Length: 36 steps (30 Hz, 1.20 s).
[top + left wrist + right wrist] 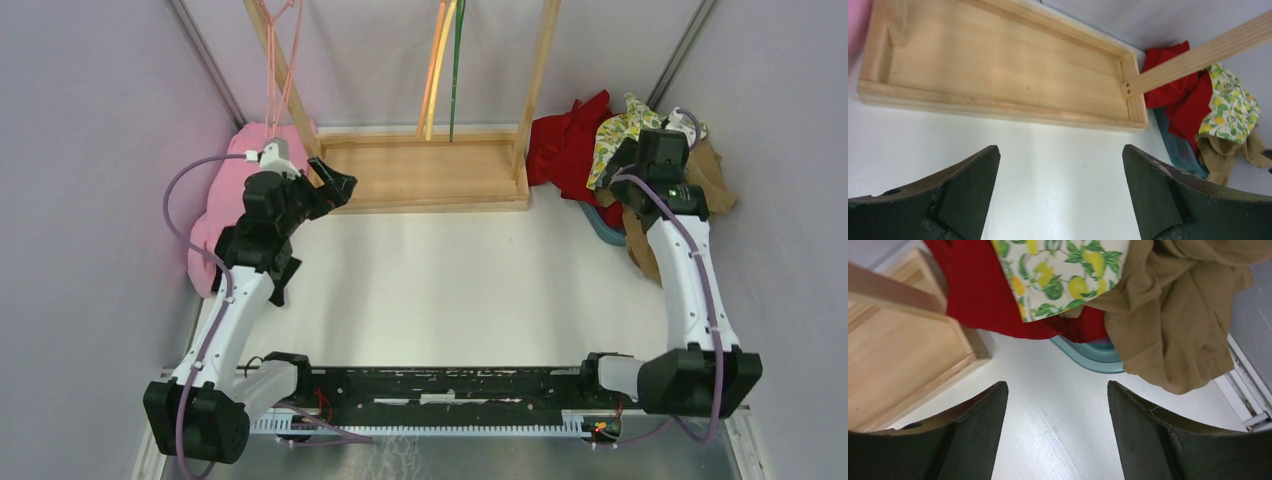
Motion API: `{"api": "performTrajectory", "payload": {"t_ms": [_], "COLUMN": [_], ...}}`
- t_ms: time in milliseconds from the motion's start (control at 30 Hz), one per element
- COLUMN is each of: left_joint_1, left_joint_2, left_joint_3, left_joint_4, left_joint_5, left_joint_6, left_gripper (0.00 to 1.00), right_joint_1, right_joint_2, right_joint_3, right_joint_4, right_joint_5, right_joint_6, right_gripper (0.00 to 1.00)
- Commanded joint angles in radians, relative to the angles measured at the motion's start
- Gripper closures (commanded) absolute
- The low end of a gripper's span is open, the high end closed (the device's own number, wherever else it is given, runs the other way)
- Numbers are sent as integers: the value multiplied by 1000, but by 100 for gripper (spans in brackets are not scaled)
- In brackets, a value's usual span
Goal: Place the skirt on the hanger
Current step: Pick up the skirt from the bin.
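Observation:
The skirt (612,140), cream with yellow lemons and green leaves, lies on top of a clothes pile at the back right. It also shows in the left wrist view (1230,105) and the right wrist view (1063,270). The pink hanger (280,60) hangs from the rack's left post at the back left. My right gripper (628,158) is open and empty just in front of the skirt, its jaws (1057,390) wide apart over bare table. My left gripper (335,185) is open and empty by the rack base's left corner, below the hanger (1060,165).
A wooden rack with a tray base (420,170) stands at the back centre, holding a green hanger (455,60) and an orange-yellow hanger (435,60). A red garment (560,145), a tan garment (715,180) and a teal basin (1088,357) sit by the skirt. Pink cloth (225,210) lies at the left.

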Motion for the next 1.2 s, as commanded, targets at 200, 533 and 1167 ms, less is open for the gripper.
{"api": "performTrajectory", "payload": {"t_ms": [200, 533, 1167], "left_joint_1": [-31, -131, -201], "left_joint_2": [-7, 25, 35], "left_joint_3": [-79, -74, -67], "left_joint_4": [10, 6, 6], "left_joint_5": [131, 34, -57], "left_joint_6": [-94, -76, -54], "left_gripper": [1, 1, 1], "right_joint_1": [-149, -152, -152], "right_joint_2": [204, 299, 302], "right_joint_3": [12, -30, 28], "right_joint_4": [187, 353, 431], "right_joint_5": [-132, -168, -187], "right_joint_6": [185, 287, 277], "right_gripper": [35, 26, 81]}}
